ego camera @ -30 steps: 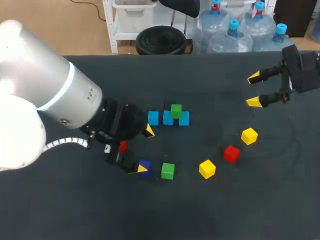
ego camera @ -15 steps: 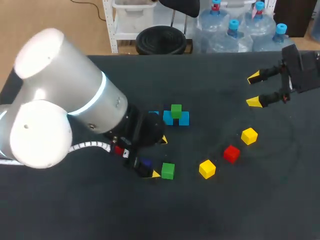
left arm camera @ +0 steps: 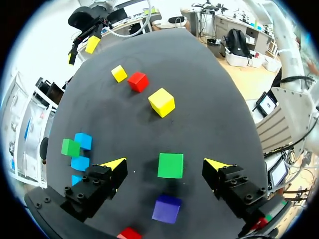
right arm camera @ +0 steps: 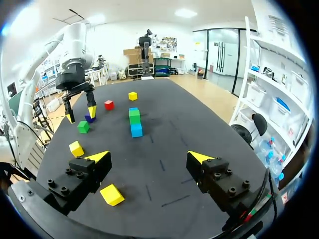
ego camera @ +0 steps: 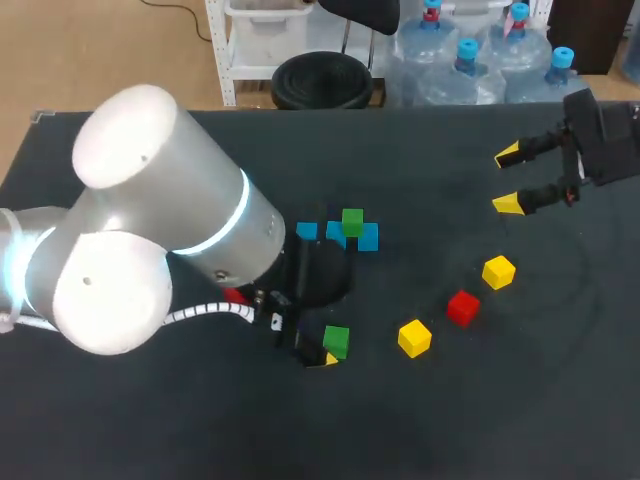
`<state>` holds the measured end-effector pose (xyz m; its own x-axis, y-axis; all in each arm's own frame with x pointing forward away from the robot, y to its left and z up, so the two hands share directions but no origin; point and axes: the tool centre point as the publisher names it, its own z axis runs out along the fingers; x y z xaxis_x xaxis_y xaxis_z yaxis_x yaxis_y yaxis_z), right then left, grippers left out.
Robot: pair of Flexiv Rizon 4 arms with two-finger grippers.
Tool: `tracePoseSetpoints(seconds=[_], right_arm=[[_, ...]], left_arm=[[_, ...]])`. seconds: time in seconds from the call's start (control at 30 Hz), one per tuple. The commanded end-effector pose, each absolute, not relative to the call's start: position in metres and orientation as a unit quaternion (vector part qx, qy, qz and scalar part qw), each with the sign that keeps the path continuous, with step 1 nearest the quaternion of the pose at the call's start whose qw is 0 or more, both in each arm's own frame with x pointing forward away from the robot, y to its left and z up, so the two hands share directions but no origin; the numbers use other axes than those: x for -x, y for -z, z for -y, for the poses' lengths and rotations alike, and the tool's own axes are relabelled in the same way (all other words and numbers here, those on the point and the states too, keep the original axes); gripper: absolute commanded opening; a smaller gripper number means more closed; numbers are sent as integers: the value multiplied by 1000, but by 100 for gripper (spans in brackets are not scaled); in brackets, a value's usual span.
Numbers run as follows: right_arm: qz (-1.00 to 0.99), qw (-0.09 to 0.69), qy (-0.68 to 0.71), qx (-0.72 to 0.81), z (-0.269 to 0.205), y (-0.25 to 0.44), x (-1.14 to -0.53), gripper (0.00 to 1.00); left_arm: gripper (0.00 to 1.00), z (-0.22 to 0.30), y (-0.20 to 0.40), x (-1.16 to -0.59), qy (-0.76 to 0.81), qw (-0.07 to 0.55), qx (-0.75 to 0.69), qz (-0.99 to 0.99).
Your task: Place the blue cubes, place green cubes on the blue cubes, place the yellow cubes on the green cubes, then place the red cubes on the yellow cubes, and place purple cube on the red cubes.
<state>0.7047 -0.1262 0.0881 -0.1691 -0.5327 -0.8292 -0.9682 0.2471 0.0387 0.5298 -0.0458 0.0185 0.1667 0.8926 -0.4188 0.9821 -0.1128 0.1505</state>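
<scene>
Left jaws stand wide, flanking a sharp-edged bright green cube (left arm camera: 170,165).

The table (ego camera: 480,400) is black, with blue cubes (ego camera: 368,238), green cubes (ego camera: 337,341), yellow cubes (ego camera: 414,338), red cubes (ego camera: 462,307) and 1 purple cube (left arm camera: 166,209).

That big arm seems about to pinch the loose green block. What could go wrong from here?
1. The small purple cube lies close behind the loose green cube, nearer the wrist, and both sit between the left arm's open fingers. Closing might catch or shove the purple one too.
2. The row of blue cubes already carries one stacked green cube. Setting a second beside it could knock that one off.
</scene>
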Motion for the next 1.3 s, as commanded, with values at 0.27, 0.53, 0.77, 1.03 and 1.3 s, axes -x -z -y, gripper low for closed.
tracePoseSetpoints(seconds=[0.27,0.53,0.77,1.03,1.3], right_arm=[[-702,361,-302,534,126,-88,-705,100],[-702,361,-302,534,126,-88,-705,100],[-702,361,-302,534,126,-88,-705,100],[-702,361,-302,534,126,-88,-705,100],[-702,361,-302,534,126,-88,-705,100]], left_arm=[[100,46,-10,-523,105,200,-729,-647],[55,43,-8,-523,107,200,-726,-649],[48,42,-6,-524,107,197,-727,-649],[25,43,-5,-523,107,194,-729,-648],[0,42,-10,-527,105,194,-728,-649]])
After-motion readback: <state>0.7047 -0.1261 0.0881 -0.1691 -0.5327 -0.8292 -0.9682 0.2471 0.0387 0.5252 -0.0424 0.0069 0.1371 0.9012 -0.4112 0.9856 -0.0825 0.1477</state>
